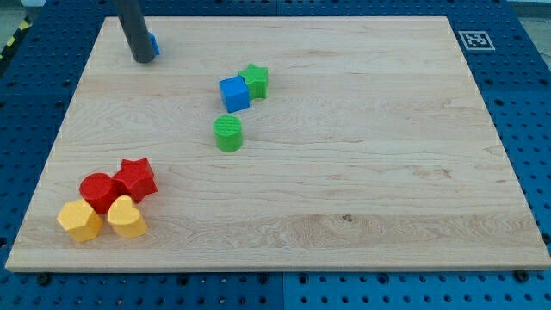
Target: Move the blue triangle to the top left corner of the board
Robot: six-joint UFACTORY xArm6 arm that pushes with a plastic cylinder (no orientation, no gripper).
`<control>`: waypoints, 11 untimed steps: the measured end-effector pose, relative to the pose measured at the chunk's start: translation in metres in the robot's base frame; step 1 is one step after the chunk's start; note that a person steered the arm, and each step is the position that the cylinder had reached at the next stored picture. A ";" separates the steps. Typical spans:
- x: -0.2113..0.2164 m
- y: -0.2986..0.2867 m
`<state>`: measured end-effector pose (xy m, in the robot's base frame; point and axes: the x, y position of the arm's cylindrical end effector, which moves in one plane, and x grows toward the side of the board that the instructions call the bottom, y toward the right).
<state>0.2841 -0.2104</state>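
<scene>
The blue triangle (pixel 153 41) lies near the board's top left corner, mostly hidden behind my rod; only a small blue edge shows to the rod's right. My tip (pixel 143 60) rests on the board right against the triangle's lower left side. A blue cube (pixel 233 93) sits near the board's middle top, touching a green star (pixel 255 80) on its upper right. A green cylinder (pixel 228 133) stands just below the cube.
At the bottom left sit a red star (pixel 135 178), a red cylinder (pixel 98 191), a yellow hexagon (pixel 79 220) and a yellow heart (pixel 126 217), packed together. A black-and-white marker (pixel 474 39) is at the wooden board's (pixel 362 172) top right corner.
</scene>
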 end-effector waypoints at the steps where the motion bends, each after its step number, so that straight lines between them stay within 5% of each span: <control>1: -0.023 0.000; 4: -0.062 0.044; 6: -0.037 0.048; 11: -0.047 -0.006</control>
